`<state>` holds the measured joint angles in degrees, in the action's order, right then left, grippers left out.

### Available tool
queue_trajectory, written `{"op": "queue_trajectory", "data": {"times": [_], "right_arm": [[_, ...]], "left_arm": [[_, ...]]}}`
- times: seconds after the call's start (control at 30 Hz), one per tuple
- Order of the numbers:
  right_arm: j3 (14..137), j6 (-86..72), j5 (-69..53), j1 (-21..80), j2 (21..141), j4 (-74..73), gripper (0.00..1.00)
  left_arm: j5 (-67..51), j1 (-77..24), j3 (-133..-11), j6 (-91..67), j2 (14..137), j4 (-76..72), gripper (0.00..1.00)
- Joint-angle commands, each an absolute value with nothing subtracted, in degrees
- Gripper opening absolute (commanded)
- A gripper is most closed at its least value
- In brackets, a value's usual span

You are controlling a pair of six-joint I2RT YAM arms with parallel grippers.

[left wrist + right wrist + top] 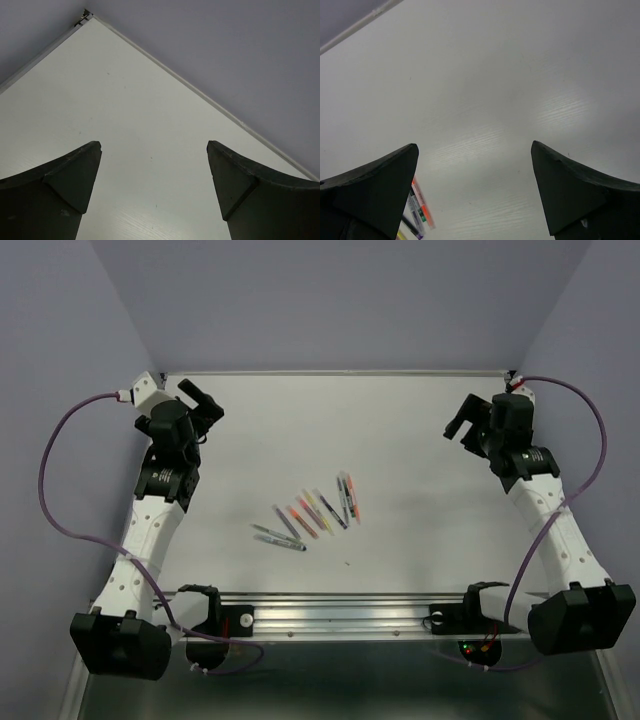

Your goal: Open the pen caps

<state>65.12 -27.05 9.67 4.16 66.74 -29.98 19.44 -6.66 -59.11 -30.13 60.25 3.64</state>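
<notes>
Several thin pens (312,513) lie fanned out side by side near the middle of the white table (400,440), with grey, black, red, orange, yellow and pink barrels. Their caps are too small to make out. My left gripper (203,403) is open and empty, raised at the far left, well away from the pens. My right gripper (464,418) is open and empty, raised at the far right. The right wrist view shows a few pens (419,210) at its lower left beside my left finger (375,187). The left wrist view shows only bare table between my fingers (60,185).
A metal rail (330,615) runs along the near edge of the table between the arm bases. Purple cables (55,470) loop beside each arm. Lilac walls (340,300) close the table at the back and sides.
</notes>
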Motion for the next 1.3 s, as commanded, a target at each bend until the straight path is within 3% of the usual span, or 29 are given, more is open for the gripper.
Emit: {"op": "queue_trajectory", "data": {"times": [0.0,0.17,0.3,0.37,0.47,0.73,1.27], "right_arm": [[66.98,-27.86,15.99,3.96,63.03,-28.49,1.00],[62.23,-24.96,3.81,3.96,60.99,-20.58,1.00],[65.73,-23.82,-7.11,4.83,65.99,-23.55,1.00],[66.97,-23.03,-2.23,8.42,69.60,-25.39,1.00],[70.39,-21.27,12.19,21.85,75.57,-30.39,1.00],[78.12,-23.81,21.52,36.54,91.92,-35.59,1.00],[81.30,-27.34,23.56,39.73,107.93,-38.41,1.00]], "left_arm": [[19.25,-6.42,-59.94,-30.58,59.42,2.81,0.99],[17.49,-6.42,-59.59,-30.94,58.89,1.94,0.99],[16.96,-6.42,-59.15,-31.64,59.24,2.20,0.99],[16.44,-6.50,-58.54,-32.25,59.59,1.85,0.99],[15.30,-6.42,-57.92,-32.00,61.52,1.32,0.99],[10.64,-6.68,-57.22,-32.61,64.60,2.46,0.99],[8.35,-7.12,-55.99,-33.13,64.69,2.11,0.99]]}}
